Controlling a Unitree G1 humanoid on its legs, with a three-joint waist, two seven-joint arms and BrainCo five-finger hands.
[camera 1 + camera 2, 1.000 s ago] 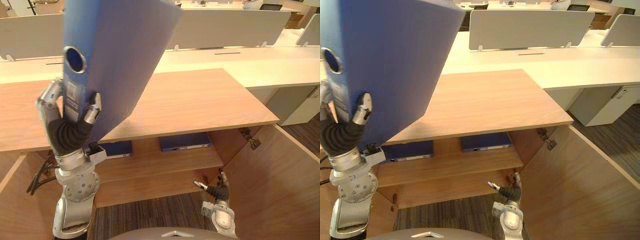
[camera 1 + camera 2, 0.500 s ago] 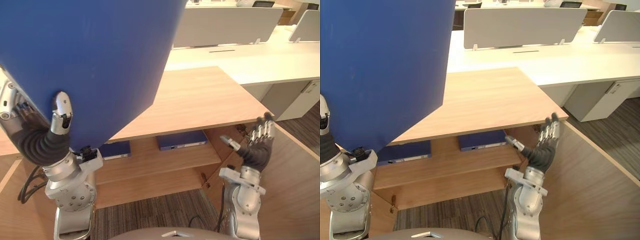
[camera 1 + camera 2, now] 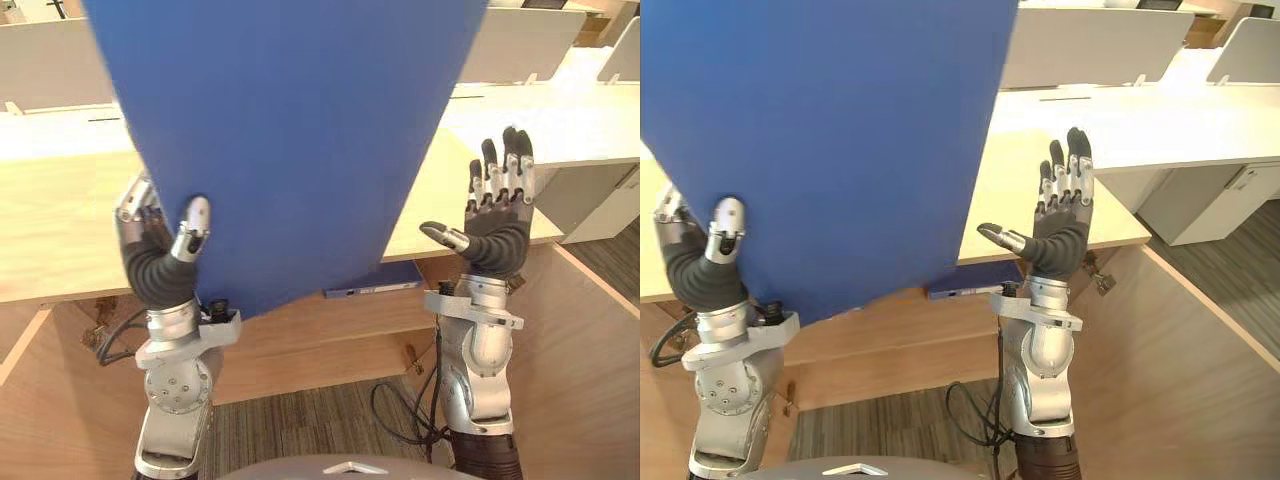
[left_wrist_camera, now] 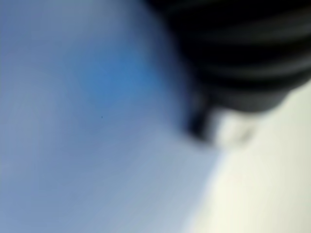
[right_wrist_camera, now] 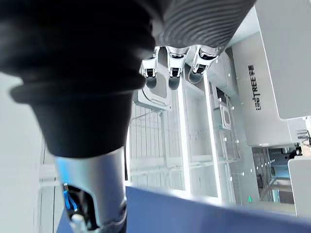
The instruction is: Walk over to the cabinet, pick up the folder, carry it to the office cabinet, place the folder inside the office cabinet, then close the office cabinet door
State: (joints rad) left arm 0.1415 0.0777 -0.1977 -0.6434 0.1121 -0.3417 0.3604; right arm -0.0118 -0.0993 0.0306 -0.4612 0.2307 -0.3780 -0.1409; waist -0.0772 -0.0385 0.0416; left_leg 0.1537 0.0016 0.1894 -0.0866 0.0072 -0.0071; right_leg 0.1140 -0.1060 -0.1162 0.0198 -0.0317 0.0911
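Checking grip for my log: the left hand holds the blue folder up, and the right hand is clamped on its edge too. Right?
Not quite. The left hand does hold the blue folder up, but the right hand is open, fingers straight, raised beside the folder without gripping it, as the left eye view shows.

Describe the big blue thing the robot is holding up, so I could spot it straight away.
Find the light wooden cabinet top that runs across the scene. In front of it is the large flat blue folder, which the robot's left hand grips at its lower corner. Unlike the dark blue folder lying flat on the shelf underneath, this one is held up on edge in the air.
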